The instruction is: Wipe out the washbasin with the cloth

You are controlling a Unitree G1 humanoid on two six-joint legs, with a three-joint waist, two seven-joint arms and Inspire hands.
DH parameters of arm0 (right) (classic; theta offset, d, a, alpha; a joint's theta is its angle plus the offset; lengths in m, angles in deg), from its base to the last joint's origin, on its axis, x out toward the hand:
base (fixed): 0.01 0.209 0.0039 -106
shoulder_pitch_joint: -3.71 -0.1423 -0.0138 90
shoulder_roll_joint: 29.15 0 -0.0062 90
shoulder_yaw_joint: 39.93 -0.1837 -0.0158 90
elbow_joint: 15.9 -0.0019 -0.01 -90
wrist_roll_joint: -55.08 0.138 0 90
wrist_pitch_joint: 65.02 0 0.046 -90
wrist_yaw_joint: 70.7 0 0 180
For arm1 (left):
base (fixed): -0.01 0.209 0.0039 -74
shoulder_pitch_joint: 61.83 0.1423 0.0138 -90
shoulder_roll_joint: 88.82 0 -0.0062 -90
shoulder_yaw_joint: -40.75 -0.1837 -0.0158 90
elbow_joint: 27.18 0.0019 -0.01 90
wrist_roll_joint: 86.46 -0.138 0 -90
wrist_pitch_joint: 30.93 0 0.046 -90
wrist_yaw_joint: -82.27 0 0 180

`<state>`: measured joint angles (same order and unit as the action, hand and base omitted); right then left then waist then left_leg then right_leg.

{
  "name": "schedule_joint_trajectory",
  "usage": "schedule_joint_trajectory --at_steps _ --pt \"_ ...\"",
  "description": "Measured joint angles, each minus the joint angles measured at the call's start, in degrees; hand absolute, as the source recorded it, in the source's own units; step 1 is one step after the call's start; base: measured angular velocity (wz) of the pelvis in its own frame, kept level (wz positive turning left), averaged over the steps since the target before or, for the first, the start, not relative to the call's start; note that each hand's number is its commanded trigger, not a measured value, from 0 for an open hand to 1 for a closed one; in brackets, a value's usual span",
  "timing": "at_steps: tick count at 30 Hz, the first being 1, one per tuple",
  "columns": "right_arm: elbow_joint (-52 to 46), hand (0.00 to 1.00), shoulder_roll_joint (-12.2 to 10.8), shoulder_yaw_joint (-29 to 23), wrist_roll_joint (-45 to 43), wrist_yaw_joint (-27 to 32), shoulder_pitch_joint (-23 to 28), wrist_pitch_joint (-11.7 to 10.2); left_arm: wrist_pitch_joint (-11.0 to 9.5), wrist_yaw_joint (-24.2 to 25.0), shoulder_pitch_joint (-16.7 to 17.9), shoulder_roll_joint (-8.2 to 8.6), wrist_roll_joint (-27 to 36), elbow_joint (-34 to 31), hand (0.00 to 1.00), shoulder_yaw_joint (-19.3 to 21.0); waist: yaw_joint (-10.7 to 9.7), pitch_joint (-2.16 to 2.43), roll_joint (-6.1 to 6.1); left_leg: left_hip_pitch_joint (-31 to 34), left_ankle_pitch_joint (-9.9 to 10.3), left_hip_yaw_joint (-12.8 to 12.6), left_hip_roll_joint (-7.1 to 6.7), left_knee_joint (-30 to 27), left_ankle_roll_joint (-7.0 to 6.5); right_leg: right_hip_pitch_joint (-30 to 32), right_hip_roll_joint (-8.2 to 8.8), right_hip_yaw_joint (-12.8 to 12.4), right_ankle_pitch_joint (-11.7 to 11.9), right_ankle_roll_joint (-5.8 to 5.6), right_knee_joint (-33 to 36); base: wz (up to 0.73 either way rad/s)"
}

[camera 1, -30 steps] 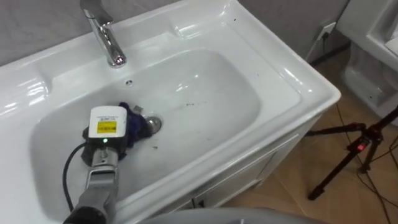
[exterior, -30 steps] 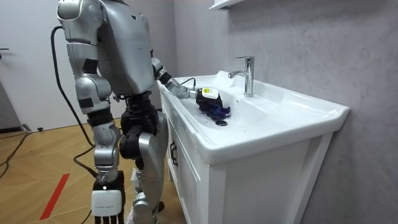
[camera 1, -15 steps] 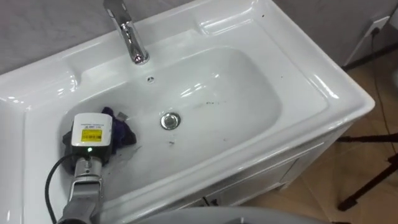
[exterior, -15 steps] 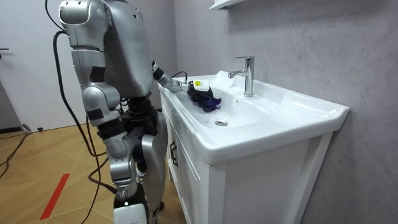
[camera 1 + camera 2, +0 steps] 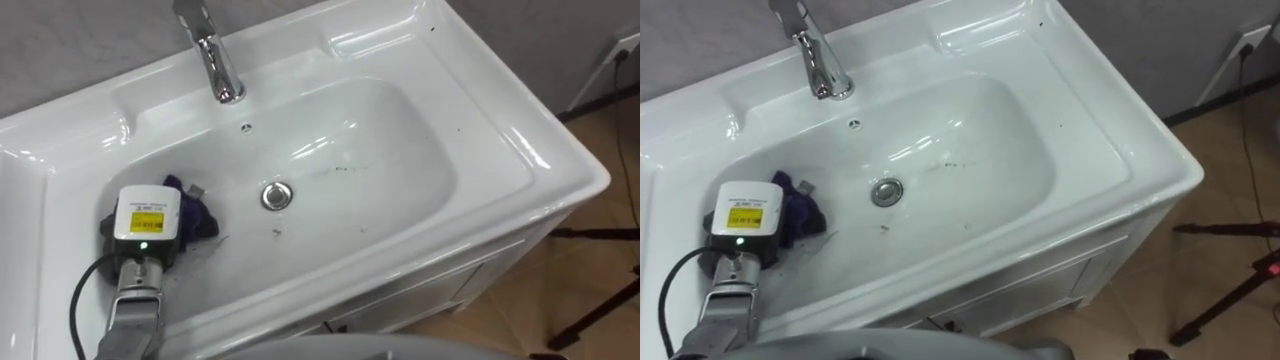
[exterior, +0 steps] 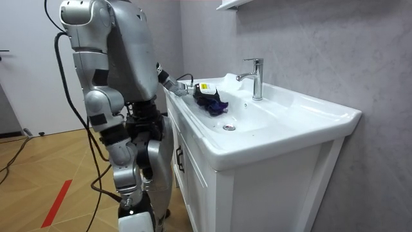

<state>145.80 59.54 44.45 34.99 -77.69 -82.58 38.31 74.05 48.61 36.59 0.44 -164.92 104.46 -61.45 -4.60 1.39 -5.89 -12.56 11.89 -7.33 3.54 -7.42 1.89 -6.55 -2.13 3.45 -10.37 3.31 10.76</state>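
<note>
Robot stands close against the white vanity cabinet [image 6: 193, 187], at the left end of the basin [image 5: 480, 150]. Right hand [image 6: 137, 218] hangs low by its leg, idle. Nearest the eye: left hand [image 5: 143, 238] reaches down onto the bowl's left slope, white tag uppermost, resting on a dark blue cloth [image 5: 198, 215] that sticks out toward the middle. Cloth is bunched between hand and porcelain. Whether the hand clutches it or merely presses it flat cannot be told, as the tag covers that. Just past the cloth's edge and apart from it, the drain [image 5: 277, 195]. Small dark specks [image 5: 340, 169] lie on the bowl floor beyond the drain, with one more in front of it. Farther back is the overflow hole [image 5: 245, 127], then the chrome faucet [image 5: 212, 55] on the rear ledge. Judgement: a wiping stroke is in hand, and the specks say the middle of the bowl is not clean yet. To do it well, keep the cloth pinned under the palm with steady downward pressure. Sweep across the floor over the specks and follow the curve up the right wall. Avoid snagging cloth on the drain, and overlap the passes.
</note>
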Motion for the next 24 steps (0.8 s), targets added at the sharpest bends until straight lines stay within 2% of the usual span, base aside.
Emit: schedule_joint_trajectory --at_steps 6,8,13,19,24 --pt "0.3 0.0 0.0 2.3 2.7 -0.2 1.1 0.1 0.2 1.8 -0.1 0.0 -0.8 -0.4 1.0 -1.1 -0.4 -0.05 0.05 0.3 0.0 -0.2 -0.11 -0.2 0.0 0.6 0.34 0.6 -0.4 -0.06 0.0 0.04" --pt "0.3 0.0 0.1 3.0 4.1 -0.1 1.0 -0.2 1.1 3.5 -0.1 -0.03 -1.1 -1.7 1.0 -2.1 -1.3 -0.14 0.26 0.6 0.0 -0.2 -0.19 -0.3 0.01 0.6 0.56 1.4 -0.5 -0.19 0.0 0.23" --pt "1.4 0.0 0.1 5.9 4.3 -0.1 0.8 -1.9 3.3 5.0 -0.2 -0.05 -1.0 -2.7 1.0 -4.3 -1.6 -0.31 0.51 0.8 0.0 -0.4 -0.21 -0.3 0.01 0.5 0.65 1.7 -0.5 -0.21 -0.1 0.04" --pt "3.7 0.0 0.1 9.1 4.1 -0.1 0.4 -2.0 5.7 6.9 -0.8 -0.75 -1.0 -3.5 1.0 -9.6 -1.8 -0.52 0.79 0.8 0.0 -0.3 -0.34 -0.2 0.01 0.5 0.8 1.6 -0.6 -0.27 -0.1 0.01" --pt "3.9 0.0 0.1 10.9 4.2 -0.1 0.1 -2.0 7.0 8.4 -1.4 -1.83 -1.0 -4.6 1.0 -12.7 -2.2 -0.92 1.26 1.0 0.0 -0.4 -0.4 -0.2 0.01 0.6 0.94 1.8 -0.7 -0.41 0.0 0.01"
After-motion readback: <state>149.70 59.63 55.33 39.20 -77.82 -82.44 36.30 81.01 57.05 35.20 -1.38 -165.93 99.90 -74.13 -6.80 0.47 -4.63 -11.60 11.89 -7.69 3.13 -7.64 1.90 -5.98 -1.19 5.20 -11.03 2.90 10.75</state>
